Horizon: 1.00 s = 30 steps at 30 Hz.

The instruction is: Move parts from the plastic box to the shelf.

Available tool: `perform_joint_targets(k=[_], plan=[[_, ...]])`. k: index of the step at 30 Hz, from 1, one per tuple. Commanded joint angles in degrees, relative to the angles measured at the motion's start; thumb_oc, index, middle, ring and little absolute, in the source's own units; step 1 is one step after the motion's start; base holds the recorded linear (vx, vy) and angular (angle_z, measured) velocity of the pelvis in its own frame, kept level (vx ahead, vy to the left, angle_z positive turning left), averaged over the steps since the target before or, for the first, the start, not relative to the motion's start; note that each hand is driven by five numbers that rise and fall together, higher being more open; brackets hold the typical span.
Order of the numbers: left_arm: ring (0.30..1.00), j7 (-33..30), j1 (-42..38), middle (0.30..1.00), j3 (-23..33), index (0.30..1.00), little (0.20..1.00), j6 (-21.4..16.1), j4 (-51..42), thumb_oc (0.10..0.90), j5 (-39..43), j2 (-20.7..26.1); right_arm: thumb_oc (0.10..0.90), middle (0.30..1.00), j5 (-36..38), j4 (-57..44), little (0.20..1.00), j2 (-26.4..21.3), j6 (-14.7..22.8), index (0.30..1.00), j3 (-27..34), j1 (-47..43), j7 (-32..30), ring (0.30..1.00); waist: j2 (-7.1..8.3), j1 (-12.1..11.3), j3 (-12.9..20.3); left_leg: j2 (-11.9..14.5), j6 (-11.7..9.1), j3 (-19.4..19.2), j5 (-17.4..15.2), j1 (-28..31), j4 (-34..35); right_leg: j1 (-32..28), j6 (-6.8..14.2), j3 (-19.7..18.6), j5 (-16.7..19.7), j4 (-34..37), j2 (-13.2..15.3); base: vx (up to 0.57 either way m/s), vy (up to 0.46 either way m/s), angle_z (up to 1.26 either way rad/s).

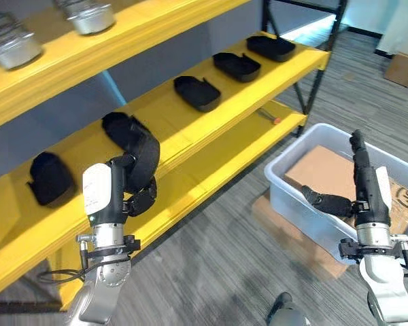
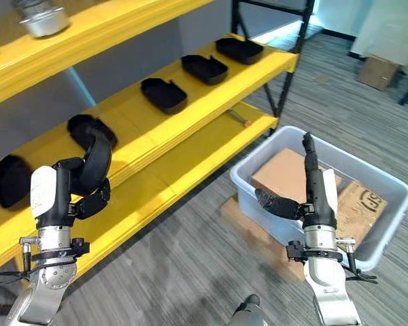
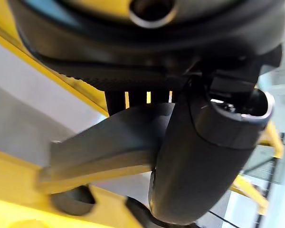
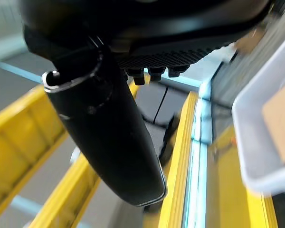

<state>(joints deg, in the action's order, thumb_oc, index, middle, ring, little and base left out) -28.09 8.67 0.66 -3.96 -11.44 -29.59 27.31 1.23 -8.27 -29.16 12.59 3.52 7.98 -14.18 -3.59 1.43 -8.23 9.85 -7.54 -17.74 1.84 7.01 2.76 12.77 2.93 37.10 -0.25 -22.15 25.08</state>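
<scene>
left eye view: left hand (image 1: 132,178) is clamping a part (image 1: 144,155) just in front of the shelf (image 1: 190,129), long axis running upright. right hand (image 1: 364,183) is hanging with fingers straight over the box (image 1: 285,183).

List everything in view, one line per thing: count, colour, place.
Parts on shelf: five, black, middle board.
Held part: one, black, in left hand.
Shelf: one, yellow boards, ahead and left.
Metal parts: two, silver, top board.
Small tool: one, orange-tipped, lowest board.
Box: one, pale grey, floor at right.
Cardboard: two brown cartons in box.
Carton: one, brown, far floor.
Left hand: shut on part.
Right hand: open, above box.
</scene>
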Motion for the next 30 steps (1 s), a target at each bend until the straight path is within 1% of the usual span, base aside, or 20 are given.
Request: perform_joint_targets(k=[1,4,8,10,12,13,15,17,18,19,20,21,22,23,25,26,27,28,29,30], plan=[[0.300,-4.41,-3.55,0.300,8.42,0.300,0.300,-3.27,-8.84,0.400,-4.73,5.28,0.900,1.000,0.61,-3.57,1.000,0.96,4.26,1.000,1.83,-5.65,-0.27,1.000,4.86,-0.58,3.13,-0.40,1.17,2.62,-7.37,2.40,-0.48,-8.41,11.02,-0.26,11.13,16.80,1.92,-0.02,0.092,0.39],[0.300,-4.60,-2.73,0.300,9.28,0.300,0.300,-3.07,-8.82,0.400,-5.54,5.52,0.900,1.000,0.36,-3.09,1.000,1.28,3.83,1.000,1.19,-5.95,0.29,1.000,5.87,-2.06,3.56,-1.36,1.36,3.78,-7.60,2.20,0.40,-9.82,11.37,0.92,12.20,18.08,2.31,0.00,0.083,0.51],[0.300,-5.00,-1.61,0.300,10.25,0.300,0.300,-2.74,-9.21,0.400,-5.65,5.48,0.900,1.000,0.39,-2.45,1.000,2.04,3.52,1.000,0.57,-6.72,0.40,1.000,7.20,-3.70,3.91,-2.27,1.83,5.66,-8.54,0.99,-0.97,-11.75,11.76,2.19,13.34,18.61,3.04,0.02,0.055,0.28],[0.300,-5.31,-1.35,0.300,10.80,0.300,0.300,-2.88,-9.50,0.400,-5.42,5.80,0.900,1.000,0.84,-2.34,1.000,2.29,3.66,1.000,-0.04,-7.34,0.54,1.000,7.94,-4.54,3.51,-2.52,1.92,6.76,-9.89,-0.49,-4.50,-12.20,11.96,2.46,14.12,18.52,3.71,0.02,0.058,0.34],[0.300,-5.55,-1.49,0.300,11.17,0.300,0.300,-2.94,-9.64,0.400,-4.89,6.16,0.900,1.000,0.92,-2.62,1.000,2.50,3.78,1.000,-0.84,-8.01,0.69,1.000,8.78,-5.40,2.64,-2.89,2.31,7.94,-12.28,-2.89,-9.96,-12.61,12.06,2.39,14.68,18.44,4.58,-0.01,0.087,0.34],[0.300,-5.59,-1.82,0.300,11.08,0.300,0.300,-2.94,-9.45,0.400,-4.49,6.57,0.900,1.000,1.08,-2.66,1.000,2.72,3.85,1.000,-1.22,-8.35,0.72,1.000,9.18,-5.71,1.94,-3.22,2.71,8.37,-14.00,-4.76,-13.93,-12.80,12.07,2.25,15.07,18.22,5.25,-0.01,0.122,0.26],[0.300,-5.54,-2.29,0.300,10.80,0.300,0.300,-2.84,-9.15,0.400,-4.16,7.01,0.900,1.000,0.50,-2.90,1.000,2.91,3.73,1.000,-1.66,-8.56,0.90,1.000,9.55,-6.21,0.96,-4.46,3.77,8.74,-16.52,-6.79,-18.49,-13.21,12.07,1.71,16.75,18.32,6.09,-0.03,0.199,0.23],[0.300,-5.57,-2.39,0.300,10.76,0.300,0.300,-2.62,-8.69,0.400,-4.17,7.24,0.900,1.000,0.21,-2.91,1.000,3.05,3.65,1.000,-1.78,-8.39,1.00,1.000,9.48,-6.25,0.50,-5.18,4.49,8.64,-17.35,-7.27,-19.34,-13.19,12.07,1.28,17.76,18.36,6.46,-0.04,0.234,0.18],[0.300,-5.15,-2.65,0.300,10.51,0.300,0.300,-2.59,-8.57,0.400,-4.42,7.95,0.900,1.000,-0.31,-3.40,1.000,3.50,3.44,1.000,-1.30,-6.93,1.56,1.000,9.07,-5.86,-0.18,-6.65,5.69,9.01,-17.71,-8.15,-19.83,-12.89,12.07,-0.62,19.31,17.21,7.56,-0.01,0.324,0.10],[0.300,-5.08,-2.70,0.300,10.49,0.300,0.300,-2.57,-8.43,0.400,-4.32,8.15,0.900,1.000,-0.68,-3.46,1.000,3.55,3.38,1.000,-1.15,-6.56,1.52,1.000,8.74,-5.47,-0.33,-7.11,6.05,9.30,-17.67,-8.03,-19.48,-12.56,12.07,-1.56,19.21,16.38,7.81,0.00,0.418,0.22],[0.300,-4.84,-3.07,0.300,10.30,0.300,0.300,-2.38,-8.35,0.400,-4.59,8.36,0.900,1.000,-1.06,-3.57,1.000,3.69,3.34,1.000,-1.01,-6.06,1.48,1.000,8.23,-4.85,-0.45,-7.63,6.51,9.60,-17.29,-7.63,-18.44,-11.67,12.07,-3.85,18.66,14.97,8.07,-0.02,0.298,0.28],[0.300,-4.51,-3.56,0.300,9.51,0.300,0.300,-2.51,-8.03,0.400,-4.47,8.46,0.900,1.000,-1.24,-3.43,1.000,3.81,3.35,1.000,-0.81,-5.59,1.45,1.000,8.16,-3.40,-0.92,-8.58,7.15,9.75,-15.73,-7.62,-17.51,-10.25,11.19,-6.75,19.24,14.56,7.68,-0.03,0.330,0.27],[0.300,-4.38,-4.49,0.300,8.34,0.300,0.300,-2.79,-7.33,0.400,-4.08,8.38,0.900,1.000,-1.42,-3.39,1.000,4.05,3.41,1.000,-0.10,-4.70,1.34,1.000,7.88,-1.54,-0.99,-9.89,7.80,11.05,-13.51,-6.63,-14.41,-7.53,10.29,-14.42,18.45,12.91,4.93,-0.04,0.367,0.49],[0.300,-3.94,-5.15,0.300,7.30,0.300,0.300,-3.08,-6.93,0.400,-3.92,8.13,0.900,1.000,-1.35,-3.08,1.000,3.86,3.46,1.000,0.52,-3.82,1.49,1.000,7.15,0.15,-0.96,-10.39,8.29,12.06,-11.80,-5.77,-11.57,-5.38,9.05,-18.99,15.36,10.87,1.09,0.03,0.346,1.03],[0.300,-2.70,-5.50,0.300,6.25,0.300,0.300,-3.53,-6.63,0.400,-3.68,7.50,0.900,1.000,-0.82,-2.97,1.000,3.75,3.73,1.000,2.25,-1.92,2.09,1.000,6.60,1.97,-0.57,-10.79,8.41,13.73,-9.54,-4.04,-7.71,-3.27,6.93,-21.50,10.15,7.97,-5.01,0.09,0.269,0.80],[0.300,-1.80,-6.01,0.300,5.28,0.300,0.300,-3.77,-5.96,0.400,-2.71,6.86,0.900,1.000,0.20,-2.62,1.000,3.73,4.06,1.000,3.45,-0.53,2.47,1.000,7.27,3.25,-0.14,-11.28,8.58,15.17,-8.48,-3.14,-5.49,-2.62,5.91,-20.58,6.99,7.88,-9.80,0.07,0.145,0.13],[0.300,-1.79,-6.07,0.300,5.23,0.300,0.300,-3.78,-5.95,0.400,-2.69,6.88,0.900,1.000,0.24,-2.65,1.000,3.75,4.07,1.000,3.52,-0.48,2.49,1.000,7.34,3.37,-0.08,-11.34,8.56,15.31,-8.07,-3.28,-5.31,-2.64,5.73,-20.34,7.28,8.20,-9.74,0.07,0.073,0.27],[0.300,-1.25,-6.34,0.300,4.69,0.300,0.300,-3.72,-5.81,0.400,-2.45,6.62,0.900,1.000,-0.10,-2.73,1.000,3.61,4.13,1.000,4.05,0.02,2.75,1.000,7.76,3.99,0.08,-11.55,8.54,15.78,-7.59,-3.04,-4.66,-2.25,5.48,-20.17,6.92,8.57,-11.64,0.02,0.004,0.56],[0.300,-0.90,-6.34,0.300,4.55,0.300,0.300,-3.58,-5.67,0.400,-2.16,6.33,0.900,1.000,-0.09,-2.95,1.000,3.61,4.14,1.000,4.38,0.80,3.23,1.000,8.22,4.34,0.33,-11.67,8.34,15.97,-7.23,-3.07,-4.25,-2.73,5.03,-20.07,5.49,9.78,-13.87,0.04,0.003,0.53],[0.300,-0.53,-6.45,0.300,4.24,0.300,0.300,-3.64,-5.66,0.400,-2.20,6.24,0.900,1.000,0.16,-2.83,1.000,3.62,4.29,1.000,4.83,1.45,3.55,1.000,8.73,5.07,0.62,-11.91,8.36,16.30,-7.04,-3.03,-4.11,-2.70,4.63,-21.82,4.61,10.55,-16.47,0.05,-0.006,0.41]])
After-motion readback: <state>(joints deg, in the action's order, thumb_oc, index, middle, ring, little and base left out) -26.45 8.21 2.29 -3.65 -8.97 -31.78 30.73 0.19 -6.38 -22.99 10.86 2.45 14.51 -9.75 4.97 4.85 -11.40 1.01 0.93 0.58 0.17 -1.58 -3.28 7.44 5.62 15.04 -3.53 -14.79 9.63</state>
